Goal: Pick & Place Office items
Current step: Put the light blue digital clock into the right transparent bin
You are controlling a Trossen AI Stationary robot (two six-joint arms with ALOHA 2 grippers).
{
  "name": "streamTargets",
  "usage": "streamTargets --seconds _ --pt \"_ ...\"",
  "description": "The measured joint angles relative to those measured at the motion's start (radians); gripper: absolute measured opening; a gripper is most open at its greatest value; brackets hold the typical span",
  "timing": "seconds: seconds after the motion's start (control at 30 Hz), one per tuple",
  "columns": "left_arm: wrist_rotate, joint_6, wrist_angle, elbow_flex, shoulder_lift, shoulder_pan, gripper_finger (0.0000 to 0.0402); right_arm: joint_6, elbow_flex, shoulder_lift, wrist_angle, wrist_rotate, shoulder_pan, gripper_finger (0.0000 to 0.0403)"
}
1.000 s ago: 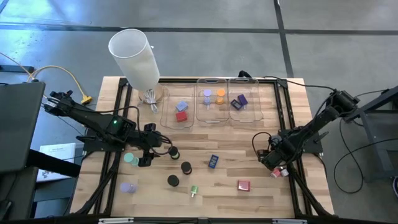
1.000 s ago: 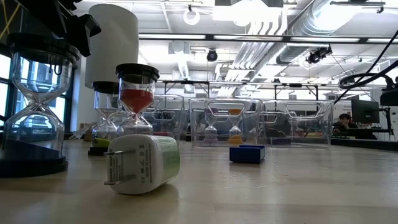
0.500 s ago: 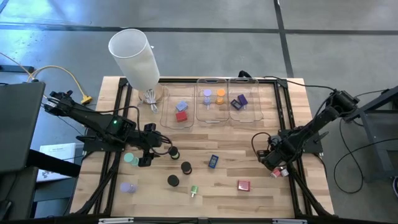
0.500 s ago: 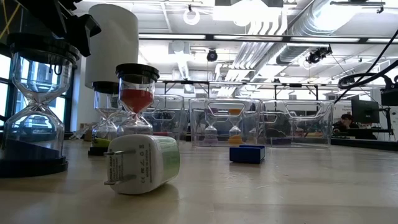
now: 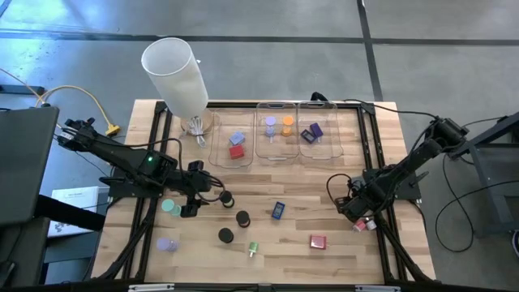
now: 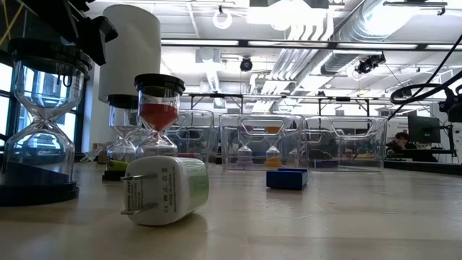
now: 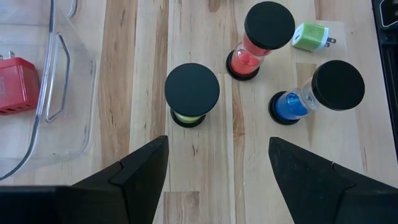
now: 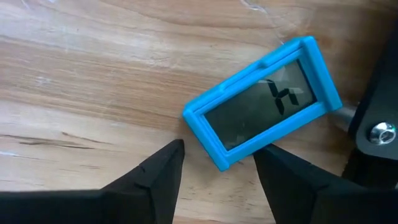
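Note:
Three black-topped hourglasses stand upright on the wood: yellow-green sand point(image 7: 191, 93), red sand point(image 7: 261, 37) and blue sand point(image 7: 323, 90). A green charger point(image 5: 252, 249) lies near them. My left gripper point(image 5: 195, 203) hovers open, tipped down, just left of the yellow-green hourglass. Above the table's right side my right gripper point(image 5: 357, 212) points straight down, open. A blue-framed display piece point(image 8: 264, 102) lies flat under it, its near corner between the fingers. A blue piece point(image 5: 278, 210), a red block point(image 5: 318, 242), a teal cap point(image 5: 170, 208) and a lavender cap point(image 5: 167, 243) lie loose.
Three clear trays point(image 5: 277, 150) stand in a row at the far edge and hold small pieces, one a red block point(image 7: 15, 84). A big white cylinder point(image 5: 174, 77) stands at the far left corner. The black frame rail point(image 8: 379, 124) runs close beside the right gripper.

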Motion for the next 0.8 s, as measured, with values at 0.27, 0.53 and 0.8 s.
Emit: streamTargets --seconds 0.27,0.53,0.8 --pt "0.000 0.000 0.004 0.000 0.000 0.000 0.0271 -0.050 0.001 0.000 0.015 -0.022 0.000 0.0194" --pt "0.000 0.000 0.004 0.000 0.000 0.000 0.0271 0.047 0.002 -0.003 0.024 -0.043 -0.001 0.0194" --pt "0.000 0.000 0.004 0.000 0.000 0.000 0.0271 0.134 0.001 -0.010 0.035 -0.045 -0.001 0.0194"
